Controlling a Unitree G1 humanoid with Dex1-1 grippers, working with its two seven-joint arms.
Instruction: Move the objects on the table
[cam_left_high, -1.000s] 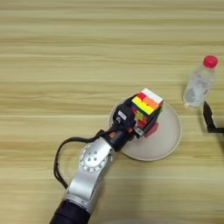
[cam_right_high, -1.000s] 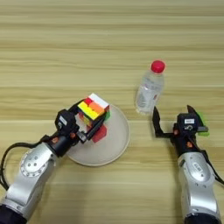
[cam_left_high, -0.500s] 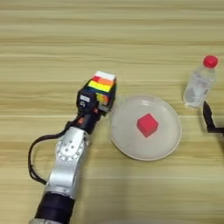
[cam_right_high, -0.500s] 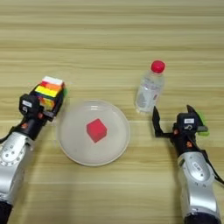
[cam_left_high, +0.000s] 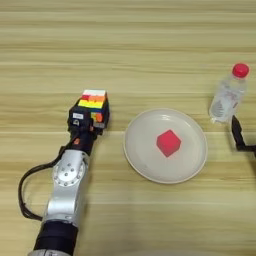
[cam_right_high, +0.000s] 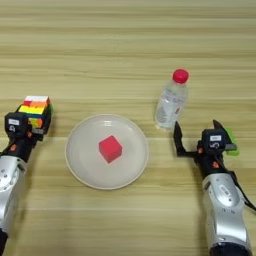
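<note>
My left gripper (cam_left_high: 91, 115) is shut on the multicoloured puzzle cube (cam_left_high: 92, 105), holding it left of the cream plate (cam_left_high: 145, 165), low over the table (cam_left_high: 128, 45). The small red cube (cam_left_high: 168, 143) lies in the middle of the plate. At the right stands the clear bottle with a red cap (cam_right_high: 171, 100), upright. My right gripper (cam_right_high: 197, 136) is open just below and right of the bottle, not touching it.
The plate sits in the middle of the wooden table. A black cable (cam_left_high: 25, 192) loops off my left forearm at the lower left.
My left gripper carried the puzzle cube off the plate to the left, uncovering the red cube on the plate. The right arm and bottle stayed put.
</note>
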